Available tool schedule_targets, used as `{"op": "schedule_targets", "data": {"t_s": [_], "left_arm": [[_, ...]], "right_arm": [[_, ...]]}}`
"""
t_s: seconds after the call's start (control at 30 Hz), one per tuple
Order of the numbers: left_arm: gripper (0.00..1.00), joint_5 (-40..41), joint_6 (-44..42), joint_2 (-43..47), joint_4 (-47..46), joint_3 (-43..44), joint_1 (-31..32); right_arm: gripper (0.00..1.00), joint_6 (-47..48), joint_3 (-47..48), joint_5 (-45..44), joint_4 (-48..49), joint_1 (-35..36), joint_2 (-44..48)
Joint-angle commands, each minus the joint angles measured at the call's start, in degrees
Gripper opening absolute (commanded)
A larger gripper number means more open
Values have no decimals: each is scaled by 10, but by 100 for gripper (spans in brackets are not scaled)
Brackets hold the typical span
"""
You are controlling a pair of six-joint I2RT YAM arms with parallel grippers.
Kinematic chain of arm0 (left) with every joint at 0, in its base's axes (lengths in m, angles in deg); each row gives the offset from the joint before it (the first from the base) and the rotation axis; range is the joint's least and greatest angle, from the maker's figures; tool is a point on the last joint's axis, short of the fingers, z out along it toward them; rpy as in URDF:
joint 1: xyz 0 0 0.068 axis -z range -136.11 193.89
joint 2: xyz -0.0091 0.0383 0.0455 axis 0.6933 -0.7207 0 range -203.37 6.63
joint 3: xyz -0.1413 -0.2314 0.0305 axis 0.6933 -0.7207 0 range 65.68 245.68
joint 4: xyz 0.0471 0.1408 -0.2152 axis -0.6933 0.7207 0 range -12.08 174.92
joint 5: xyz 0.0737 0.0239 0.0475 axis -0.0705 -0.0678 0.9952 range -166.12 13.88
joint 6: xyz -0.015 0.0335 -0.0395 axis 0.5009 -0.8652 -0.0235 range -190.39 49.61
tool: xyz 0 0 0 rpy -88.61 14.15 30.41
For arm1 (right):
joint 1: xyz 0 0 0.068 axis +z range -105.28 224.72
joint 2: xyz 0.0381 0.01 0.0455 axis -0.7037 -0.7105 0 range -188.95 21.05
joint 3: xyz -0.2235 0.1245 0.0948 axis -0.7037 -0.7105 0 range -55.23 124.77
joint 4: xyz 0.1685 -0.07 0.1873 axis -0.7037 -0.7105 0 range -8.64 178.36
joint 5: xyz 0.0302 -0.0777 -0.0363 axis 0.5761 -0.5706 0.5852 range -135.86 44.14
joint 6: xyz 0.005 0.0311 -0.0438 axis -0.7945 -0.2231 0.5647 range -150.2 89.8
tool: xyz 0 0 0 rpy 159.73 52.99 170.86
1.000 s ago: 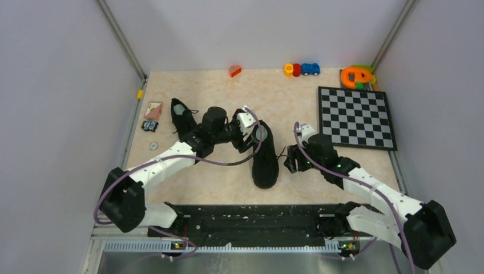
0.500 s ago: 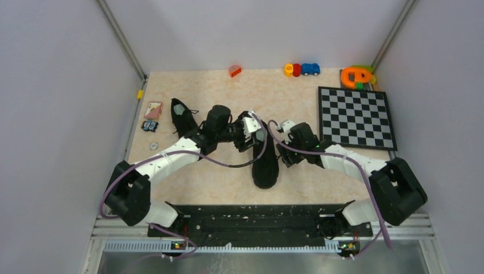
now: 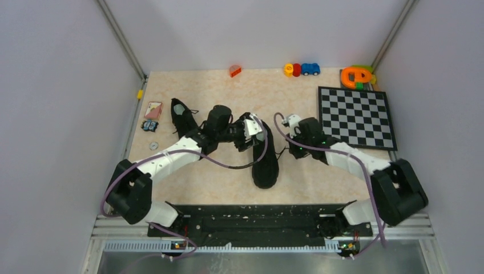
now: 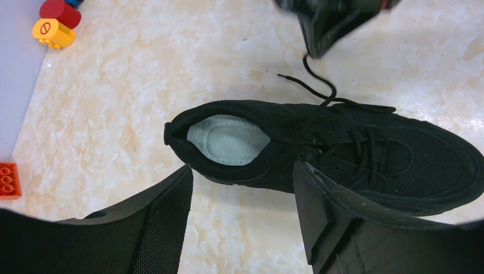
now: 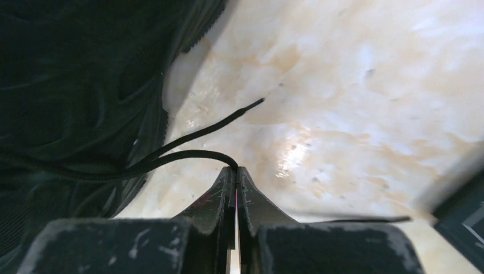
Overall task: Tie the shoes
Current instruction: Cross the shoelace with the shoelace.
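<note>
I had the right gripper (image 5: pixel 235 171) pressed fully together, its two tips meeting with no gap, and between them it pinched a bend of thin black lace (image 5: pixel 188 155). From the pinch the lace ran off to the left of the fingers and into the black shoe (image 4: pixel 399 160), which filled the space left of and beyond the tips in the right wrist view. A free lace end (image 5: pixel 228 117) lay loose on the pale marbled tabletop (image 5: pixel 354 85) just beyond the tips, touching neither finger. The left gripper (image 4: pixel 242 171) stood wide open and gripped nothing. Its two fingers (image 4: pixel 165 222) were well apart, with the shoe lying crosswise just beyond them. The heel opening and its pale insole (image 4: pixel 228 137) sat right past the gap between the left fingers, while the toe stretched away past the finger on the right of that view. I could not tell whether those fingers touched the shoe or hung just above it. On the far side of the shoe from the left fingers, the closed right tips came down with the lace rising to them from the eyelets. The second shoe (image 3: pixel 182 117) lay well apart, back behind the left fingers beside that arm's wrist. A yellow block (image 4: pixel 54 33) and a red block (image 4: pixel 60 11) lay far beyond the finger on the left of the view, and an orange brick (image 4: pixel 8 180) lay out to its side.
</note>
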Motion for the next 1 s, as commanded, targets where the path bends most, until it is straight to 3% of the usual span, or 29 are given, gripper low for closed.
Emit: {"op": "schedule_targets", "data": {"t_s": [0.0,0.2,0.4,0.73,0.97], "left_arm": [[68,-29,-46,-15,-11,17,0],[68,-61,-99,-42,42,58,6],[67,-27,-163,-77,73,87,25],[66,-45,-231,-106,138,130,54],[65,-57,-226,-120,154,158,59]], "right_arm": [[0,-29,-24,43,68,-28,153],[0,-33,12,42,39,-38,226],[0,-57,51,25,12,-55,195],[0,-100,98,62,10,-110,152],[0,-103,148,90,6,-111,136]]}}
